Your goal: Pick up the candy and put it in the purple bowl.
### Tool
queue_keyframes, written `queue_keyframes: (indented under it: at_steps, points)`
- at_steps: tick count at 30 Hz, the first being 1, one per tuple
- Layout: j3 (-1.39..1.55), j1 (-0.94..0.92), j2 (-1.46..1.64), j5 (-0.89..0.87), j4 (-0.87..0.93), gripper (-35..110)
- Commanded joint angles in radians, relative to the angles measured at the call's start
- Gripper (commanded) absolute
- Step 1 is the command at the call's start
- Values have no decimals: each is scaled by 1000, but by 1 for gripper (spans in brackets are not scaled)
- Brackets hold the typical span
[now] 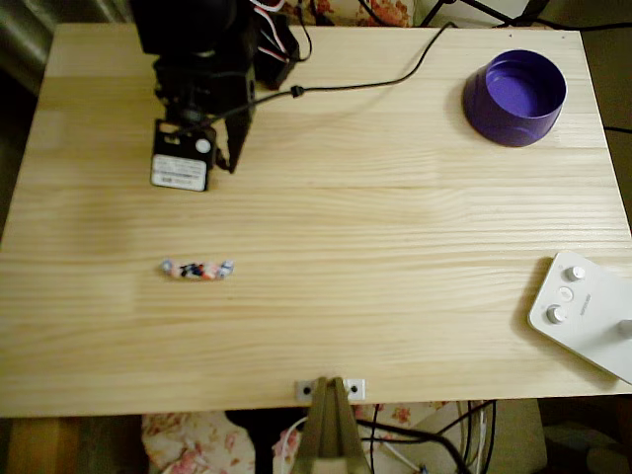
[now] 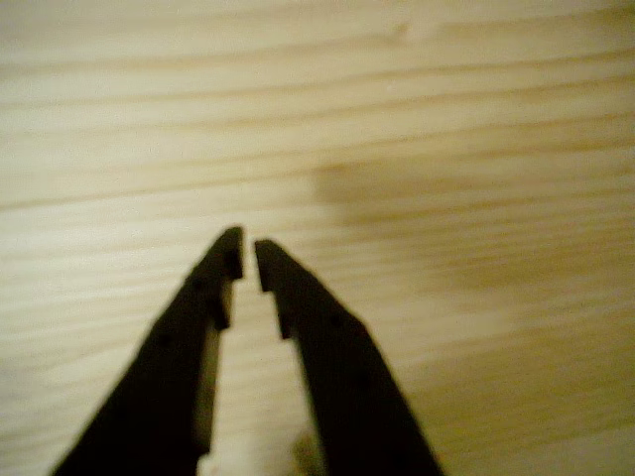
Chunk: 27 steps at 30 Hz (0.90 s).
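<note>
Gripper [image 2: 248, 255] hovering over bare table [image 1: 395, 247], fingers nearly pressed together, pinching nothing; candy [image 1: 197, 269] lying untouched, well apart from bowl [image 1: 514, 97].

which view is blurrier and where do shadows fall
The wrist view is softer: the gripper fingers and wood grain blur, with a dim shadow patch on the table at right. The overhead view is sharper, evenly warm-lit; the candy and purple bowl read clearly.
</note>
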<state>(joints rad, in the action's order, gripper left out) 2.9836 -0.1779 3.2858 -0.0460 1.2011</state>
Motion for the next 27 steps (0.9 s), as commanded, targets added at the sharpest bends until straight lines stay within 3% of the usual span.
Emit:
queue_keyframes:
  at_steps: [1, 27]
  points:
    - [-14, 35, 14, 21, 11, -1]
    - [-14, 21, 14, 9, 11, -1]
